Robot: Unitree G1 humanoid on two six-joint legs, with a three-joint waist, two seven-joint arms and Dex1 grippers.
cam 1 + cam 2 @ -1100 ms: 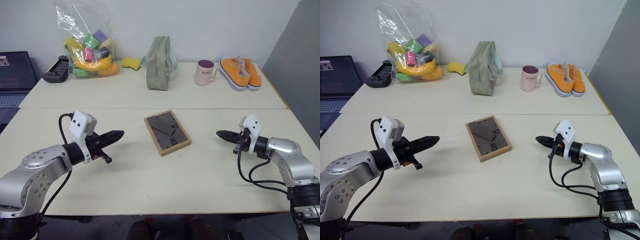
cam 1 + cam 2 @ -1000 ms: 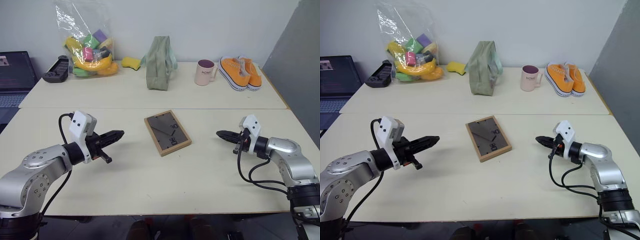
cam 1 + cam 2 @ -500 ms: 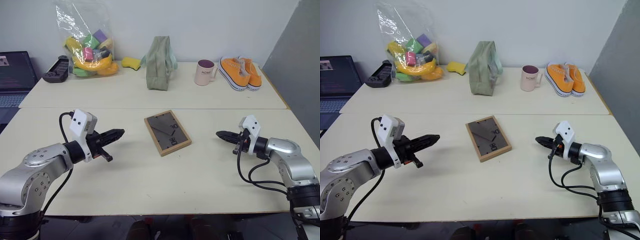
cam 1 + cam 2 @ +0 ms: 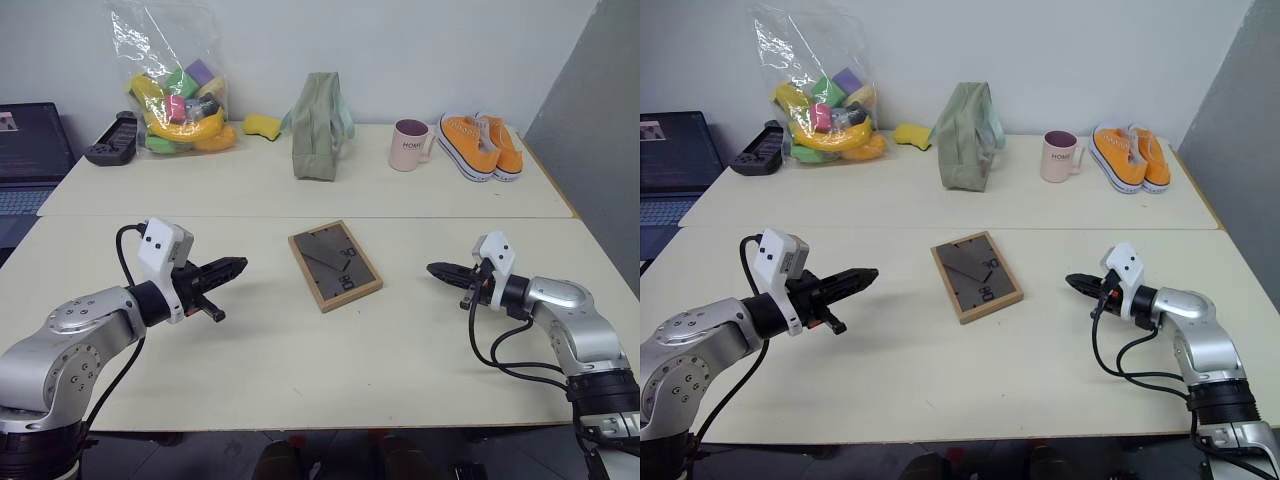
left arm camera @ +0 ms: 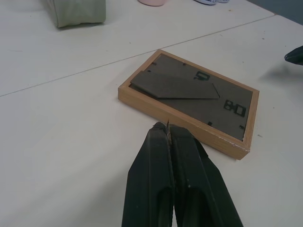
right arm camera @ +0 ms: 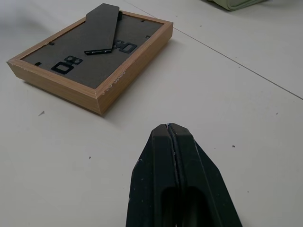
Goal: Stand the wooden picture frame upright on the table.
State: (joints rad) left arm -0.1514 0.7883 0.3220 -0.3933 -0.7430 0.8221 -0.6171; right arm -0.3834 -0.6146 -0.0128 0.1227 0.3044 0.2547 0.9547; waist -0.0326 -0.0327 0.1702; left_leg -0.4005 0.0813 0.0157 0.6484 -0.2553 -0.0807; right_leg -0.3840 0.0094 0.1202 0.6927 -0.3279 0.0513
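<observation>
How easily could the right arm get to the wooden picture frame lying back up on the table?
Probably easily: the right gripper points at the wooden picture frame across bare table, nothing between. Its jaws are shut.

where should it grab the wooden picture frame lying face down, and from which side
Probably the light-wood rim: the wooden picture frame lies flat, back up, stand folded, so only its long edges offer purchase. The left gripper and right gripper, both shut, flank it, so come in from either side.
</observation>
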